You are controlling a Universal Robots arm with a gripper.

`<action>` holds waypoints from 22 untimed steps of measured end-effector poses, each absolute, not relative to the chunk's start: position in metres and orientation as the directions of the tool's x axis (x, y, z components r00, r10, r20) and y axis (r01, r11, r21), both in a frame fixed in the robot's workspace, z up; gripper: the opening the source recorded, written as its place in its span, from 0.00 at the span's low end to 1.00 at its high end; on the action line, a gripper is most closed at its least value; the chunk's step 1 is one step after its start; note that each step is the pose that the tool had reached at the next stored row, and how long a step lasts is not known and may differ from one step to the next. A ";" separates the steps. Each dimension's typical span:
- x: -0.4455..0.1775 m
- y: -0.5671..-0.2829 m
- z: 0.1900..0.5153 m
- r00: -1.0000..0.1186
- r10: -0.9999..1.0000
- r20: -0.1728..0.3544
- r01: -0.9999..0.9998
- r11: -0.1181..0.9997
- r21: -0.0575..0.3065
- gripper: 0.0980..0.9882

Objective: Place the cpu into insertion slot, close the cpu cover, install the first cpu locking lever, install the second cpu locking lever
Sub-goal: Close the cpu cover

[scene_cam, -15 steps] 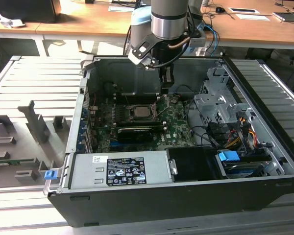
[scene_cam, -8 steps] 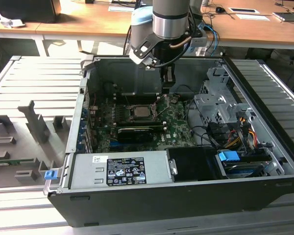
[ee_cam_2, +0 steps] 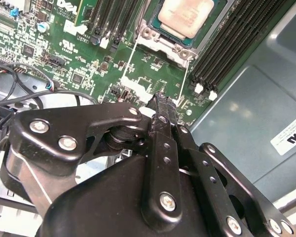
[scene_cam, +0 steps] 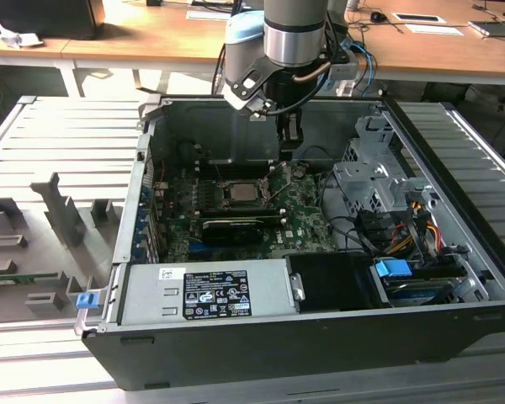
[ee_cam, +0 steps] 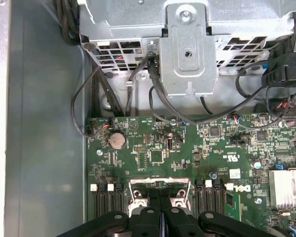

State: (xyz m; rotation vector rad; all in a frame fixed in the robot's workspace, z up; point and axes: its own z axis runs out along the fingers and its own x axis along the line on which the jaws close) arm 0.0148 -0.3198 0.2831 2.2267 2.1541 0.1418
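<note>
Right, exterior view first: an open PC case (scene_cam: 320, 345) lies on a slatted metal table (scene_cam: 59, 143). The arm comes down from above, and its gripper (scene_cam: 290, 133) hangs inside the case over the green motherboard (scene_cam: 299, 217). The fingers are pressed together w/ nothing between them. The cpu (scene_cam: 240, 192) sits in the insertion slot (scene_cam: 254, 203), to the exterior view's left of the gripper and clear of it. A long black card (scene_cam: 231, 227) lies just in front of the slot. A grey PSU box (scene_cam: 210, 290) is at the case's near edge, and a drive cage (scene_cam: 370, 177) is on the exterior view's right.

Second wrist view: the gripper (ee_cam_2: 160, 101) is closed and empty, tips above the board. The cpu (ee_cam_2: 186, 15) shows its pale metal top. The cpu cover (ee_cam_2: 164, 43) looks to be raised open, tho the angle is poor. Two thin wire levers (ee_cam_2: 129, 59) run from the frame toward the gripper. RAM slots (ee_cam_2: 232, 44) flank the socket.

First wrist view: the gripper (ee_cam: 161, 210) has its jaws together, just over the metal edge of the cpu cover (ee_cam: 160, 190). RAM slots (ee_cam: 106, 202) sit on both sides. Further along the board are a coin battery (ee_cam: 117, 140), black cables (ee_cam: 84, 113) and the drive cage bracket (ee_cam: 187, 49). A finned heatsink (ee_cam: 287, 186) sits at the board's edge.
</note>
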 end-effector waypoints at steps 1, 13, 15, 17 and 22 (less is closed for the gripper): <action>0.015 -0.320 0.283 0.031 0.999 0.038 0.995 -0.035 0.092 0.01; 0.016 -0.318 0.285 0.032 0.999 0.037 0.995 -0.035 0.092 0.01; 0.016 -0.318 0.285 0.032 0.999 0.037 0.995 -0.035 0.092 0.01; 0.016 -0.318 0.285 0.031 0.999 0.037 0.995 -0.035 0.092 0.01; 0.016 -0.318 0.286 0.031 0.999 0.037 0.995 -0.035 0.092 0.01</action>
